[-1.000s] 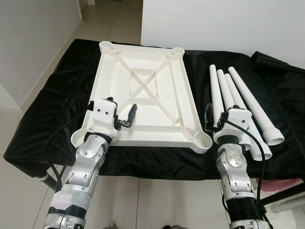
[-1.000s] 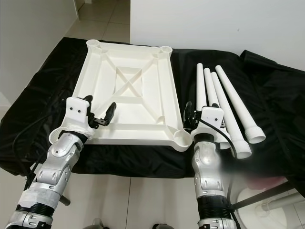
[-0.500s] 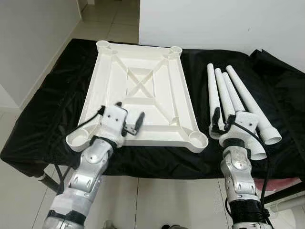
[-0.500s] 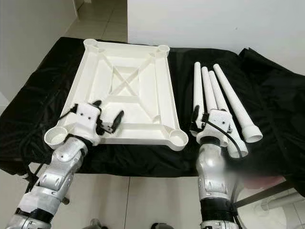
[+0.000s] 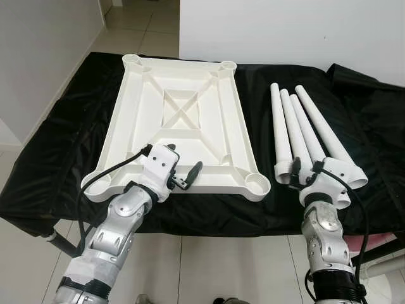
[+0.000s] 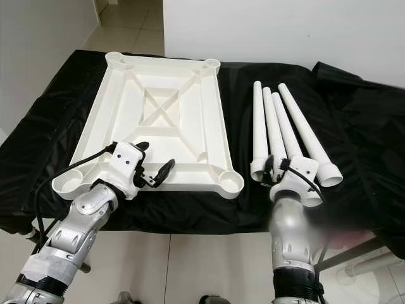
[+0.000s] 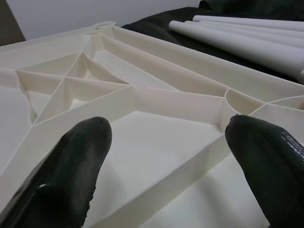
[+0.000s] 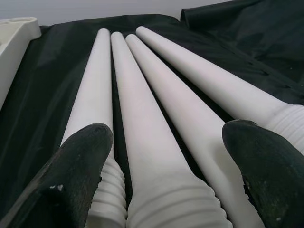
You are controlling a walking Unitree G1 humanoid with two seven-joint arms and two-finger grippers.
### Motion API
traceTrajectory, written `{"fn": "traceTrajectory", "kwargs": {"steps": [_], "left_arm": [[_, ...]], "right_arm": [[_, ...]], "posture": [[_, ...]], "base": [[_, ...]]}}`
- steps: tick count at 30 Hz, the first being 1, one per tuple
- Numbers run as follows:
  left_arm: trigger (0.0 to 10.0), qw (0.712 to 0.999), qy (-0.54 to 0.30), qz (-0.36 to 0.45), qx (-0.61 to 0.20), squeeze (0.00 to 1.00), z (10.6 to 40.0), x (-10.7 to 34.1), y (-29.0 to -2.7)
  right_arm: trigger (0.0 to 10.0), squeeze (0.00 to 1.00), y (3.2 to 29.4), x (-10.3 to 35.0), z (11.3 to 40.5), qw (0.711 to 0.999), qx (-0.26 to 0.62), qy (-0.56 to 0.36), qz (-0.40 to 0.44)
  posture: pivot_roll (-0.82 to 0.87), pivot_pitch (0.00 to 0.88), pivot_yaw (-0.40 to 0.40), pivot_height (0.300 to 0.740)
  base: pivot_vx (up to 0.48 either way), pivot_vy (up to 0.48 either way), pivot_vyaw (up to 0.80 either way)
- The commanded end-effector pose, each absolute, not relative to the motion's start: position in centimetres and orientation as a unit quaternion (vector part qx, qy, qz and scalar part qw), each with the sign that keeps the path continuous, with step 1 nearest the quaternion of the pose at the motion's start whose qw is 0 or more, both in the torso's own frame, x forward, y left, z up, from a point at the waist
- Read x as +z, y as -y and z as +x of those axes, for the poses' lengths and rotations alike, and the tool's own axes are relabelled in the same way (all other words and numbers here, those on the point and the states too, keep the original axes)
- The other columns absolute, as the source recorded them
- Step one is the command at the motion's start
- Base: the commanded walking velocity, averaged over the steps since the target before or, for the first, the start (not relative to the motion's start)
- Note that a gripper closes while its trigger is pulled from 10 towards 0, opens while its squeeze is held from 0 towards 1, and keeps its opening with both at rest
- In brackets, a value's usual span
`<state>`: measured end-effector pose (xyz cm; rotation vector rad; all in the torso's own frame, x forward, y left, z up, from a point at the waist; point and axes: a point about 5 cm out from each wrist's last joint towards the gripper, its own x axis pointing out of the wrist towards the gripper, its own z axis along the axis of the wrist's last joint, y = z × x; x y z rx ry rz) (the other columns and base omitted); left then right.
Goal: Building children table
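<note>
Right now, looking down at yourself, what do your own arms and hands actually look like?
Both arms are jointed silver metal segments with black ribbed cuffs lower down. Each ends in a boxy white wrist housing carrying an end effector of two long, rounded black fingers: the left end effector and the right end effector. A loose black cable loops from each wrist housing back along the arm.

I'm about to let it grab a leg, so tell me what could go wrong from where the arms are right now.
1. The four table legs lie packed side by side on the black cloth. The open right end effector spans several threaded ends, so it may pinch two legs or roll the others away.
2. The open left end effector hovers low over the upturned tabletop, near its front rim, and could bump it.
3. The tabletop's near edge sits close to the table's front, so a nudge might push it off.
</note>
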<state>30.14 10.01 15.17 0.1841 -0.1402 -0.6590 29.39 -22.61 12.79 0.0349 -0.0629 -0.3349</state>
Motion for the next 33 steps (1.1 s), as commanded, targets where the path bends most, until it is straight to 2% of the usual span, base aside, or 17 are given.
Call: {"fn": "traceTrajectory", "kwargs": {"steps": [1, 2, 4, 5, 6, 7, 8, 10, 11, 12, 13, 29, 30, 31, 32, 33], "left_arm": [[10.0, 0.931, 0.063, 0.094, -0.347, 0.00, 29.9, 15.2, -9.7], [10.0, 0.931, 0.063, 0.093, -0.348, 0.00, 29.9, 15.3, -9.8], [10.0, 0.931, 0.062, 0.093, -0.348, 0.00, 29.8, 15.3, -9.8], [10.0, 0.931, 0.062, 0.093, -0.347, 0.00, 29.8, 15.3, -9.9], [10.0, 0.932, 0.062, 0.095, -0.346, 0.00, 29.8, 15.3, -9.9], [10.0, 0.932, 0.062, 0.097, -0.344, 0.00, 29.8, 15.3, -10.0], [10.0, 0.932, 0.062, 0.096, -0.344, 0.00, 29.8, 15.4, -10.1], [10.0, 0.933, 0.061, 0.095, -0.342, 0.00, 29.8, 15.4, -10.2], [10.0, 0.933, 0.062, 0.094, -0.341, 0.00, 29.8, 15.5, -10.2], [10.0, 0.933, 0.062, 0.094, -0.341, 0.00, 29.8, 15.5, -10.2], [10.0, 0.933, 0.062, 0.093, -0.341, 0.00, 29.8, 15.5, -10.3], [10.0, 0.936, 0.056, 0.096, -0.333, 0.00, 29.9, 15.4, -10.5], [10.0, 0.936, 0.055, 0.099, -0.332, 0.00, 30.0, 15.4, -10.5], [10.0, 0.936, 0.055, 0.099, -0.332, 0.00, 30.0, 15.4, -10.5], [10.0, 0.937, 0.055, 0.101, -0.331, 0.00, 30.0, 15.4, -10.5], [10.0, 0.937, 0.055, 0.101, -0.331, 0.00, 30.0, 15.4, -10.5]], "right_arm": [[8.9, 0.00, 23.0, 10.5, 28.6, 0.986, -0.160, -0.032, 0.023], [6.9, 0.00, 23.1, 10.3, 28.5, 0.987, -0.154, -0.043, 0.020], [6.9, 0.00, 23.1, 10.2, 28.4, 0.987, -0.151, -0.049, 0.019], [4.5, 0.00, 23.2, 10.0, 28.4, 0.988, -0.142, -0.059, 0.019], [6.1, 0.00, 23.3, 9.8, 28.4, 0.988, -0.137, -0.069, 0.014], [6.1, 0.00, 23.3, 9.7, 28.3, 0.988, -0.134, -0.075, 0.011], [10.0, 0.00, 23.3, 9.6, 28.3, 0.989, -0.125, -0.081, 0.016], [10.0, 0.00, 23.1, 9.6, 28.3, 0.990, -0.112, -0.085, 0.022], [8.7, 0.00, 23.1, 9.5, 28.3, 0.990, -0.110, -0.088, 0.020], [8.7, 0.00, 23.1, 9.5, 28.3, 0.990, -0.110, -0.088, 0.020], [10.0, 0.00, 23.2, 9.5, 28.2, 0.990, -0.111, -0.089, 0.017], [10.0, 0.00, 23.2, 10.2, 29.4, 0.993, -0.086, -0.083, 0.005], [4.4, 0.00, 23.0, 10.3, 29.6, 0.993, -0.080, -0.082, 0.007], [4.4, 0.00, 23.0, 10.3, 29.6, 0.993, -0.080, -0.082, 0.007], [0.2, 0.00, 22.9, 10.3, 29.7, 0.994, -0.074, -0.081, 0.009], [0.2, 0.00, 22.9, 10.3, 29.7, 0.994, -0.074, -0.081, 0.009]], "posture": [[-0.01, 0.106, -0.030, 0.740], [-0.01, 0.106, -0.028, 0.740], [-0.01, 0.106, -0.028, 0.740], [-0.01, 0.108, -0.030, 0.740], [-0.01, 0.108, -0.030, 0.740], [-0.01, 0.109, -0.031, 0.740], [-0.01, 0.109, -0.031, 0.740], [-0.01, 0.109, -0.031, 0.740], [-0.01, 0.109, -0.031, 0.740], [-0.01, 0.109, -0.031, 0.740], [-0.01, 0.109, -0.031, 0.740], [0.00, 0.109, -0.026, 0.740], [0.00, 0.109, -0.026, 0.740], [0.00, 0.109, -0.026, 0.740], [0.00, 0.108, -0.027, 0.740], [0.00, 0.108, -0.027, 0.740]], "base": [[0.000, 0.000, 0.00], [0.000, 0.000, 0.00], [0.000, 0.000, 0.00], [0.000, 0.000, 0.00], [0.000, 0.000, 0.00], [0.000, 0.000, 0.00], [0.000, 0.000, 0.00], [0.000, 0.000, 0.00], [0.000, 0.000, 0.00], [0.000, 0.000, 0.00], [0.000, 0.000, 0.00], [0.000, 0.000, 0.00], [0.000, 0.000, 0.00], [0.000, 0.000, 0.00], [0.000, 0.000, 0.00], [0.000, 0.000, 0.00]]}}
